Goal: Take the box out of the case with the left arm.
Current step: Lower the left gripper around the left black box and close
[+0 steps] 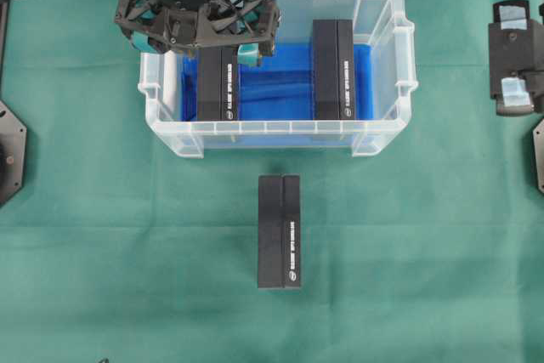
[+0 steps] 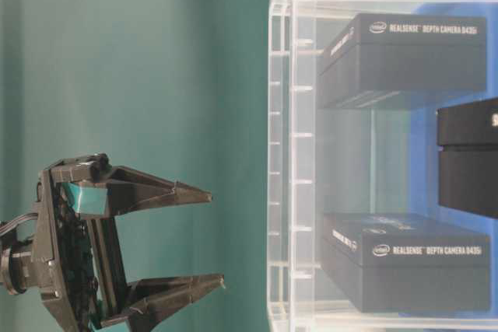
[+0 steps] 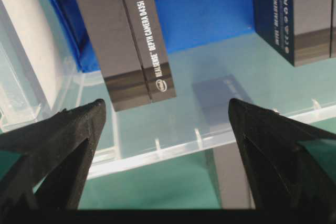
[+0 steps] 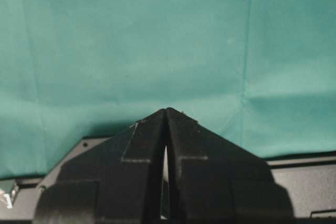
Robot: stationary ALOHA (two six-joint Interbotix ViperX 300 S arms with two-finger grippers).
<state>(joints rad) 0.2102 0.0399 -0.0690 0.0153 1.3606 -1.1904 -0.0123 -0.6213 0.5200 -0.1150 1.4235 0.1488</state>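
A soft green cloth (image 1: 127, 244) covers the whole table, right out to every edge seen from above. The cloth is not quite flat. It has long fold lines and small wrinkles (image 4: 247, 95), easy to see in the close view on the right side. The light is bright and even, and it makes only faint, soft shadows on the cloth. In the low view from the table, the same plain green fills the back. No wall, floor or window shows.
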